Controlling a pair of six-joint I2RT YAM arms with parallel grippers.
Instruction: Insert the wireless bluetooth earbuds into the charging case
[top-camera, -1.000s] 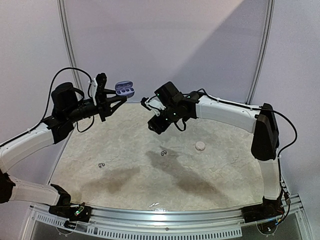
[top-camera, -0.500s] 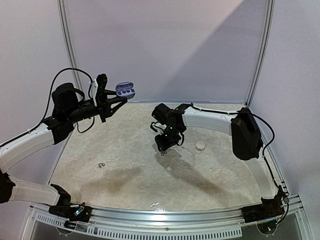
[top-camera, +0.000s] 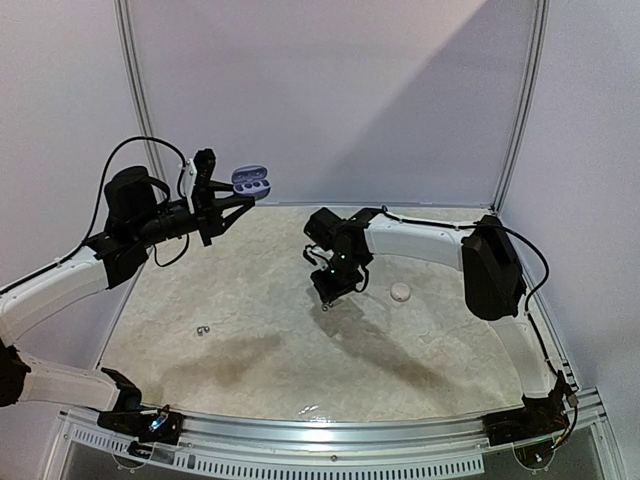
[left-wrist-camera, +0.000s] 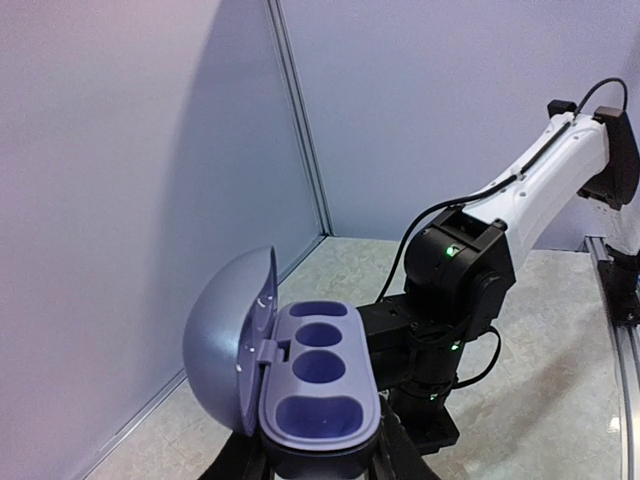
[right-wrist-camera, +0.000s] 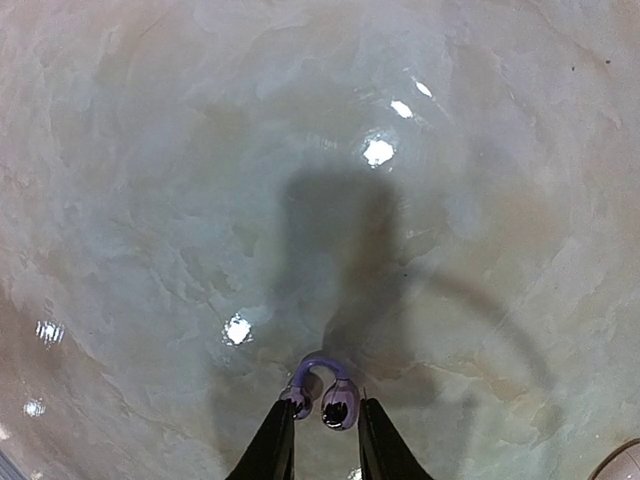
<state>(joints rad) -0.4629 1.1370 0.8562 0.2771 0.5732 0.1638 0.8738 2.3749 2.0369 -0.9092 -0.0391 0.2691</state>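
A purple charging case stands open, lid swung left, its four wells empty. My left gripper is shut on the base of the charging case and holds it high above the table's far left, where the left gripper shows from the side. A purple clip-shaped earbud with two dark shiny bulbs lies on the table. My right gripper is part open around it, one finger beside each bulb. From above, the right gripper points down mid-table and that earbud shows just below its fingertips. Another earbud lies near the left.
A small white round case sits on the marbled table just right of the right gripper; its edge shows at the lower right of the right wrist view. Grey walls stand behind and to the left.
The right arm swung down from above the table onto the earbud, and its jaws narrowed from wide apart to a small gap around the earbud. The left arm and the case stayed still.
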